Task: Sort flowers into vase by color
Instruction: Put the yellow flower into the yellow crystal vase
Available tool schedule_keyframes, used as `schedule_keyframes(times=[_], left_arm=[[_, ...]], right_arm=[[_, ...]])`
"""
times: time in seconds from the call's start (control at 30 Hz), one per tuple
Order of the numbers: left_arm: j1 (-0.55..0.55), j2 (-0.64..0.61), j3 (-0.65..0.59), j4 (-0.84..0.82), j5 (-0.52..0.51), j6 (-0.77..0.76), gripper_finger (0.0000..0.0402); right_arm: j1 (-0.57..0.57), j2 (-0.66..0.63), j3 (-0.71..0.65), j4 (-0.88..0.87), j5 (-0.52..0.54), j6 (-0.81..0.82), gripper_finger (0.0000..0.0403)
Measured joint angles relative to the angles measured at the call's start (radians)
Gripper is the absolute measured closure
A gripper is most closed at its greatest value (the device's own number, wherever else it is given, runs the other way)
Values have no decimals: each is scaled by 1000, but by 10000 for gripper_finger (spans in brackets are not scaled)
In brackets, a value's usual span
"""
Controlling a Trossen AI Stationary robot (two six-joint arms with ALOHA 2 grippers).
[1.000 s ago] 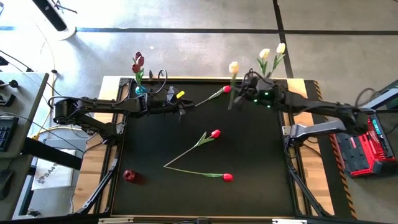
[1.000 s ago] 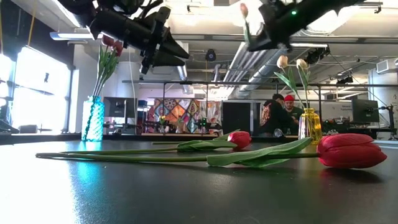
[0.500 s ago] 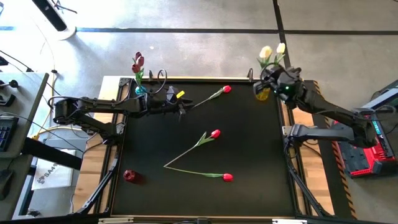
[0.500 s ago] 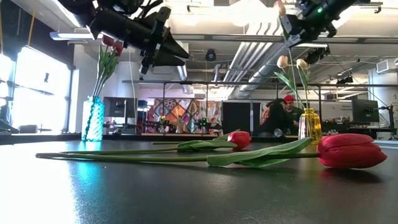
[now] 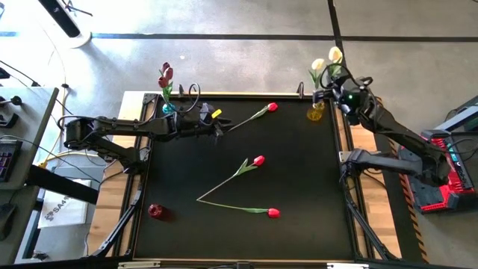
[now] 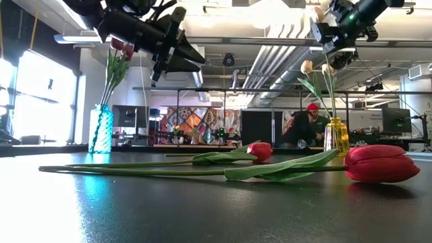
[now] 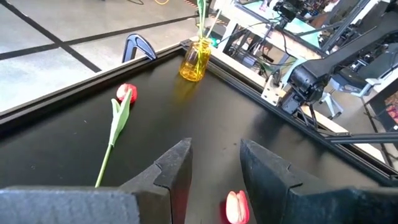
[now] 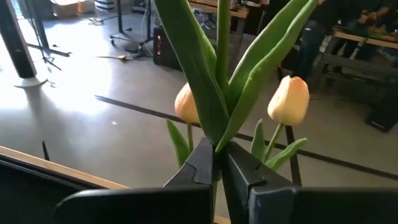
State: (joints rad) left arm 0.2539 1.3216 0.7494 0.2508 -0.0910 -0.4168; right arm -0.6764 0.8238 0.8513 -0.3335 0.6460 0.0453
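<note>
Right gripper (image 8: 217,163) on cream tulip stem (image 8: 221,56)

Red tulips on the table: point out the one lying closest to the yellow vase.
It is the red tulip at the table's far edge, its head pointing toward the yellow vase. The other two red tulips lie mid-table and nearer the front.

two dark, slim jointed robot arms, matte black, with black cables looped along their links. the left arm (image 5: 119,127) carries a small yellow tag near its wrist. the right arm (image 5: 396,134) shows a small green light by its wrist.
</note>
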Motion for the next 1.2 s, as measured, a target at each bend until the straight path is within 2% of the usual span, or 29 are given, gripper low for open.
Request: schedule_keyframes(times=[0.4,0.57,0.8,1.2], left_arm=[[0,0,0,-1,0,52,278],[1,0,0,-1,0,53,278],[1,0,0,0,0,53,278],[1,0,0,0,0,52,278]], right_arm=[[-52,7,0,-40,-4,36,399],[-84,14,0,-79,-44,126,371],[-105,19,0,-108,-47,156,323],[-105,19,0,-102,-53,156,290]])
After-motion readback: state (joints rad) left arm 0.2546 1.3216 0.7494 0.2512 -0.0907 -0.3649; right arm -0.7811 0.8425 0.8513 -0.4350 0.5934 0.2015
